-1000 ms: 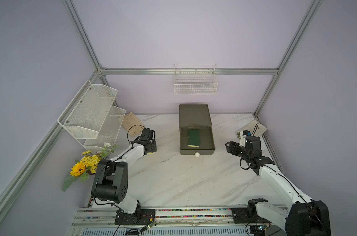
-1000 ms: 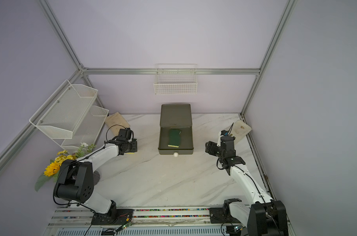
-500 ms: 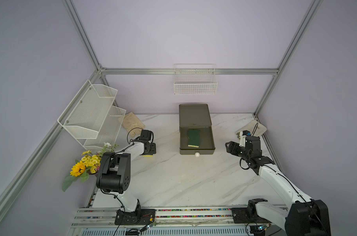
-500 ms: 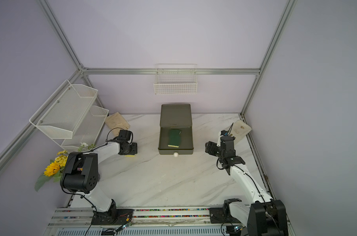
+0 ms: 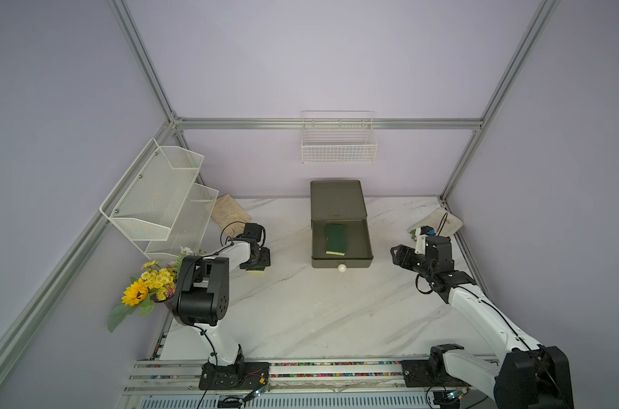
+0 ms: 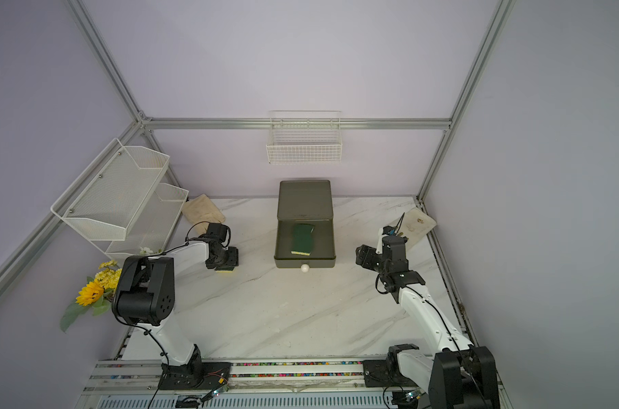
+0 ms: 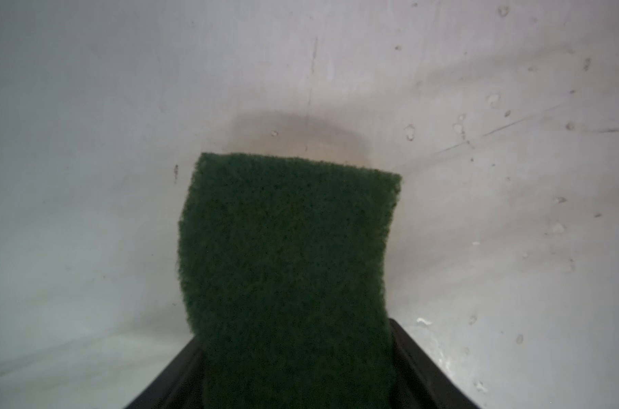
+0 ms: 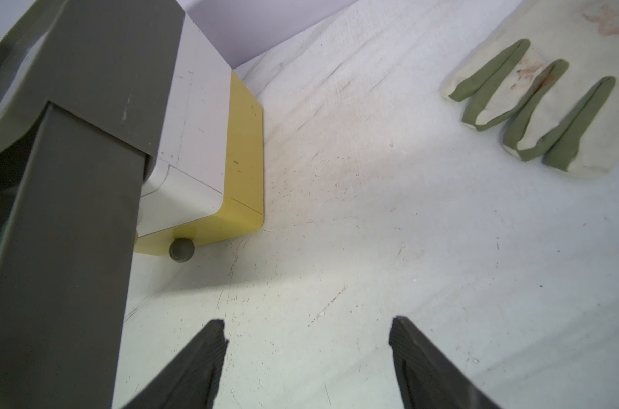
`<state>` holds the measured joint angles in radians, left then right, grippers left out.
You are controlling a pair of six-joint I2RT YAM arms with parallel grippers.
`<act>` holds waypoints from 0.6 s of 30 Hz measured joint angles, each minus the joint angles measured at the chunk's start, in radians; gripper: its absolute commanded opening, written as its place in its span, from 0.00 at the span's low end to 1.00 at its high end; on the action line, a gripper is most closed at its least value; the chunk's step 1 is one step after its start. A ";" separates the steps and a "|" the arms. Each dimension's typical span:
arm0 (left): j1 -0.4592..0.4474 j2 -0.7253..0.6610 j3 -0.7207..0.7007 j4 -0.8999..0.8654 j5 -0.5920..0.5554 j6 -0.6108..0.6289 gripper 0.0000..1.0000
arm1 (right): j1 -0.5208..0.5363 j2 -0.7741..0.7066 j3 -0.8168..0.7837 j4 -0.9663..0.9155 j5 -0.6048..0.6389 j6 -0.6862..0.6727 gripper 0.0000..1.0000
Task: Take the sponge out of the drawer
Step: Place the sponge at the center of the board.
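The dark olive drawer (image 5: 367,244) stands pulled open from its box (image 5: 337,200) at the back middle, white knob (image 5: 342,268) facing front. A green sponge (image 5: 335,240) (image 6: 303,240) lies flat inside it. A second green sponge with a yellow underside (image 5: 255,271) (image 6: 225,270) rests on the marble to the left, under my left gripper (image 5: 260,262) (image 6: 230,261). In the left wrist view this sponge (image 7: 286,248) fills the gap between the black fingers (image 7: 409,341); whether they still press it is unclear. My right gripper (image 5: 398,255) (image 8: 308,333) is open and empty, right of the drawer.
A work glove (image 5: 439,223) (image 8: 549,106) lies at the back right corner, a beige cloth (image 5: 230,212) at the back left. White wire shelves (image 5: 159,198) and a pot of yellow flowers (image 5: 148,287) line the left wall. A wire basket (image 5: 338,145) hangs on the back wall.
My left gripper has come down and set its sponge on the marble left of the drawer, and the arm has folded lower. The right arm and the drawer's sponge have not moved.
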<state>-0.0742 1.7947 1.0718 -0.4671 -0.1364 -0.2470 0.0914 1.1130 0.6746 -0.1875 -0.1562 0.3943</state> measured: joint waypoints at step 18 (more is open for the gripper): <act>0.001 -0.195 0.030 -0.102 0.070 -0.015 1.00 | 0.000 0.007 0.000 0.000 0.000 0.000 0.77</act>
<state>-0.0731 1.5993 1.1019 -0.5694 -0.0666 -0.2623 0.0914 1.1202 0.6746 -0.1879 -0.1566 0.3943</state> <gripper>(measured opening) 0.997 0.770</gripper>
